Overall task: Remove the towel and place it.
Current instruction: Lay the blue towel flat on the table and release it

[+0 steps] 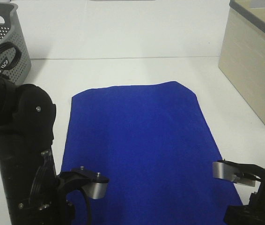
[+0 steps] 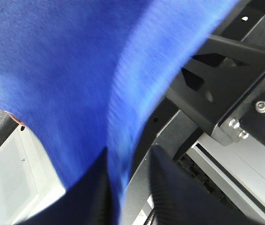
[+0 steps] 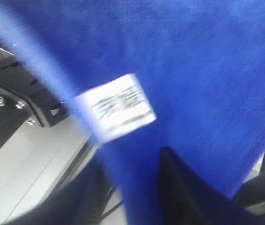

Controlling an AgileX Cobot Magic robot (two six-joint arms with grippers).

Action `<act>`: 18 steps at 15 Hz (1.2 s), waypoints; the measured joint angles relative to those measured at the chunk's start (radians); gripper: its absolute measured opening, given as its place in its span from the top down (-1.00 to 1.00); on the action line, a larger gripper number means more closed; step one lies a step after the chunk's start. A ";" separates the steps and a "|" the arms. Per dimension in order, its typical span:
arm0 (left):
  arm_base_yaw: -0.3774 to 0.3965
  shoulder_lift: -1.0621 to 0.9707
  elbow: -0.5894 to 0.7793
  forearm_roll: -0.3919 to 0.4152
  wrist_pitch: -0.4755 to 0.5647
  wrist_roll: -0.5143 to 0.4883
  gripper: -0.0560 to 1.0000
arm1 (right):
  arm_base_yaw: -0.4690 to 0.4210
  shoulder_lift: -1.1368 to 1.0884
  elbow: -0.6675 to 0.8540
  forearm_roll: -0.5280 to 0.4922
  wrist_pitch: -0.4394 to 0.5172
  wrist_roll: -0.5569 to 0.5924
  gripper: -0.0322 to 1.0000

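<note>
Far-left corner of desk (image 1: 123, 70): grey perforated basket (image 1: 6, 42), dark handle.
Near-left: left gripper (image 2: 125, 178), closed tight on towel (image 1: 137, 150) edge; cloth pinched between dark fingers (image 2: 165, 187), blurred.
Mid-desk: royal-blue towel spread flat, far edge short of desk's far edge, near end running toward desk's near edge between both arms.
Near-right: right gripper (image 3: 132, 171), likewise clamped on towel edge; white tag (image 3: 118, 112) with blurred print just beside grip.
Far-right corner: beige bin (image 1: 254, 70), well apart from towel.
</note>
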 joint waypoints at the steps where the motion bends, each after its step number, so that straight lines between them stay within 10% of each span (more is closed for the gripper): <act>1: 0.000 0.001 0.000 -0.004 -0.001 0.000 0.21 | 0.000 0.000 0.000 0.001 0.000 0.020 0.04; 5: 0.000 0.001 0.000 -0.030 -0.001 0.000 -0.15 | 0.000 0.000 0.000 -0.012 0.001 0.068 -0.44; 11: 0.000 0.000 -0.071 -0.004 0.031 -0.011 -0.17 | -0.001 0.000 -0.224 -0.156 0.042 0.099 -0.48; 18: 0.102 0.000 -0.272 0.249 0.061 -0.168 -0.18 | -0.005 0.064 -0.621 -0.192 0.096 0.122 -0.48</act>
